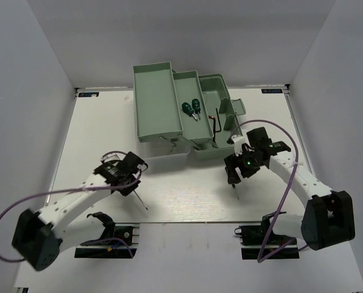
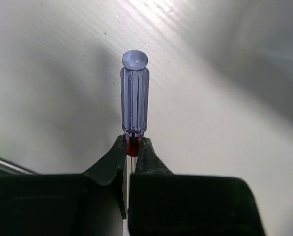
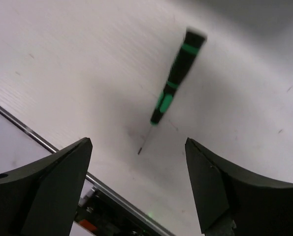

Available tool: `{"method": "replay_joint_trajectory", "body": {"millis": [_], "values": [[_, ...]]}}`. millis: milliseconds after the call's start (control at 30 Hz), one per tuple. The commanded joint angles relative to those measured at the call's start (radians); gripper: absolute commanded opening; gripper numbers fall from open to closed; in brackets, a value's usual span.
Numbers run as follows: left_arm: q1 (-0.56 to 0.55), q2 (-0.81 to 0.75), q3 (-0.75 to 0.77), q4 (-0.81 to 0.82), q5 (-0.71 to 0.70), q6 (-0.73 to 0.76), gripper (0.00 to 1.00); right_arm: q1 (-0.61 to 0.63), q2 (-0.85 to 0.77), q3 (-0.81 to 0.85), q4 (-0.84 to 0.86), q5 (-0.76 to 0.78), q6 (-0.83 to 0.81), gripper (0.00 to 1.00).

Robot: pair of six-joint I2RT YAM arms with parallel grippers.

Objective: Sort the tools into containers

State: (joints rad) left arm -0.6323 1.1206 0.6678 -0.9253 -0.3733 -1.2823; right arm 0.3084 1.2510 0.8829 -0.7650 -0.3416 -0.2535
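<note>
1. The setup was a plain white table (image 1: 187, 201) boxed in by blank white walls (image 1: 22, 73) on the left, right and far sides. A thin metal strip ran along the near edge.
2. The mint-green toolbox (image 1: 154, 110) sat at the far middle of the table with its trays folded out. Two green-handled screwdrivers (image 1: 190, 108) lay side by side in the middle tray, and a dark hex key (image 1: 217, 125) was in the compartment just right of them.
3. The left gripper (image 2: 132, 147) was clamped tight on the blue/red screwdriver (image 2: 134, 101). The fingers pinched the red collar, and the ribbed blue handle stuck straight out past the tips. I couldn't tell whether it touched the table.
4. The right gripper (image 3: 138, 142) was spread wide and held nothing. The black-green screwdriver (image 3: 173, 81) showed in the gap between the fingers, down against the tabletop and clear of both. It was blurry, with its thin tip pointing toward the near edge.
</note>
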Motion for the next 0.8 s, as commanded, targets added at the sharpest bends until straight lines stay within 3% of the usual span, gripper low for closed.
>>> {"method": "replay_joint_trajectory", "body": {"millis": [0, 100, 233, 433, 533, 667, 767], "values": [[-0.004, -0.207, 0.090, -0.170, -0.018, 0.047, 0.00, 0.003, -0.044, -0.114, 0.062, 0.102, -0.007, 0.83], [-0.004, -0.301, 0.232, -0.172, -0.033, 0.187, 0.00, 0.006, 0.008, -0.156, 0.141, 0.157, 0.011, 0.85], [-0.004, -0.248, 0.494, -0.032, -0.033, 0.455, 0.00, 0.011, 0.094, -0.170, 0.226, 0.236, 0.069, 0.86], [0.016, -0.016, 0.728, 0.259, -0.094, 0.688, 0.00, 0.026, 0.182, -0.150, 0.282, 0.236, 0.126, 0.85], [0.025, 0.163, 0.832, 0.337, -0.148, 0.733, 0.00, 0.043, 0.235, -0.150, 0.312, 0.260, 0.148, 0.83], [0.048, 0.411, 1.018, 0.329, -0.229, 0.733, 0.00, 0.057, 0.255, -0.144, 0.319, 0.266, 0.186, 0.78], [0.075, 0.536, 1.137, 0.318, -0.251, 0.733, 0.08, 0.074, 0.232, -0.154, 0.331, 0.269, 0.206, 0.68]]}}
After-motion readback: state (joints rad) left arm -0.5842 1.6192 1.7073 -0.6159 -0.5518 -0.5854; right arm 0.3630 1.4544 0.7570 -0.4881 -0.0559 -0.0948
